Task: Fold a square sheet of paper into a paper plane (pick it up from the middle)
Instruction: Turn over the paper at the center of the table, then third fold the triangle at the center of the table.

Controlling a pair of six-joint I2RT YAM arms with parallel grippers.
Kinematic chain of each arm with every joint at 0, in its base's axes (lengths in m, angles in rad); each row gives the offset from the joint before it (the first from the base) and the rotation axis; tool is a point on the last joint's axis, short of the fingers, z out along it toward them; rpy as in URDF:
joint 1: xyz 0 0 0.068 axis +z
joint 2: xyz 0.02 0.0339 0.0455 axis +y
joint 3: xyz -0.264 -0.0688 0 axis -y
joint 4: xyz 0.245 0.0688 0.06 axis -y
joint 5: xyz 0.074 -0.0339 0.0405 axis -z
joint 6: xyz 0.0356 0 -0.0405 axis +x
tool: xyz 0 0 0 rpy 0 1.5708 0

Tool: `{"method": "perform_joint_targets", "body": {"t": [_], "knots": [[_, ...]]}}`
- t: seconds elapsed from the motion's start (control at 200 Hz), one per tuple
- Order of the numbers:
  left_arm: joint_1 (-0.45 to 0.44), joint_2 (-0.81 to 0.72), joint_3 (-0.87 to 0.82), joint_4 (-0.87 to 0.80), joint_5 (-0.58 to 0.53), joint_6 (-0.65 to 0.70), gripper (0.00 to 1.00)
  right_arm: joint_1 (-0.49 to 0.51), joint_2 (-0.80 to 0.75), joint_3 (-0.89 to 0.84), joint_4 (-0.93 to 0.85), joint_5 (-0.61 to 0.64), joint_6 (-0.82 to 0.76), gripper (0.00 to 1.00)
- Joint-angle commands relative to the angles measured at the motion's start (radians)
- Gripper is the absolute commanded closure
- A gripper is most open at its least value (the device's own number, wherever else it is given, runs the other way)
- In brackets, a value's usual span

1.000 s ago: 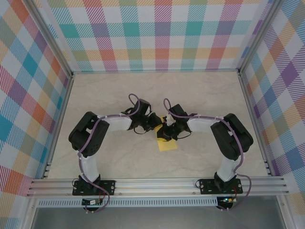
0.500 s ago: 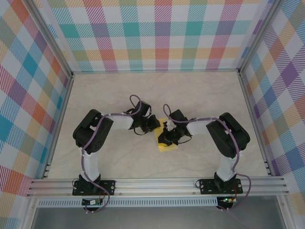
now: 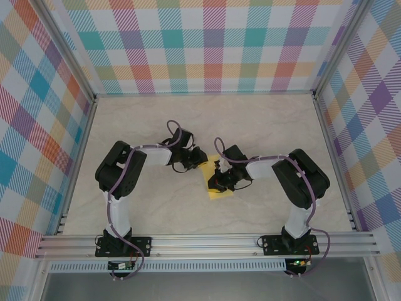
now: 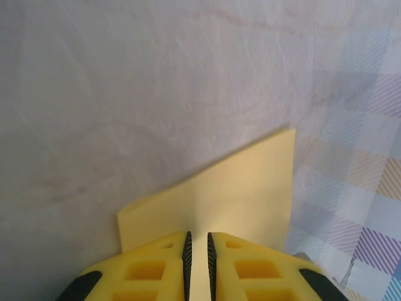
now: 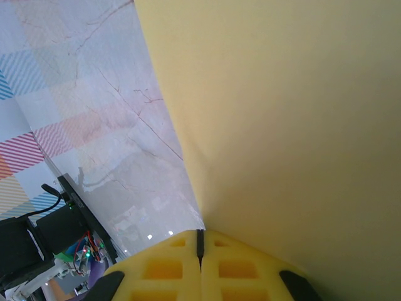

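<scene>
near the middle of the bench (image 3: 269, 125), a little toward its near edge, sits the square sheet of paper (image 3: 217, 194) (plain yellow, partly under my right arm). my right claw (image 5: 200, 232) is pressed together on the sheet's edge. my left claw (image 4: 197, 237) stands a narrow slit apart over the sheet, which shows flat through the gap.

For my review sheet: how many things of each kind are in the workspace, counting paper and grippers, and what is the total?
Yellow sheet of paper: 1
Grippers: 2, the left gripper and the right gripper
Total: 3
</scene>
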Motion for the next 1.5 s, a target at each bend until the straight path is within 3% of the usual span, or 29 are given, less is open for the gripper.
{"method": "perform_joint_targets", "body": {"t": [0.0, 0.3, 0.57, 0.74, 1.015, 1.495], "knots": [[0.046, 0.032, 0.031, -0.044, -0.034, 0.052, 0.83, 0.014, 0.01, -0.04, -0.123, 0.018, -0.004, 0.96], [0.09, 0.042, 0.108, -0.107, -0.024, 0.085, 0.82, 0.014, 0.012, -0.021, -0.127, 0.009, -0.002, 0.95], [0.085, -0.149, 0.021, -0.084, -0.063, 0.035, 0.79, 0.013, 0.009, 0.007, -0.136, 0.032, 0.013, 0.94], [0.019, -0.226, -0.056, -0.049, -0.044, 0.019, 0.8, 0.014, -0.011, 0.023, -0.104, 0.014, 0.03, 0.91], [-0.068, -0.093, -0.049, -0.034, -0.028, 0.006, 0.85, 0.014, -0.1, 0.067, -0.123, 0.03, 0.013, 0.84], [-0.069, 0.0, -0.031, -0.106, -0.085, 0.032, 0.89, 0.021, 0.029, 0.13, -0.094, -0.01, 0.014, 0.84]]}}
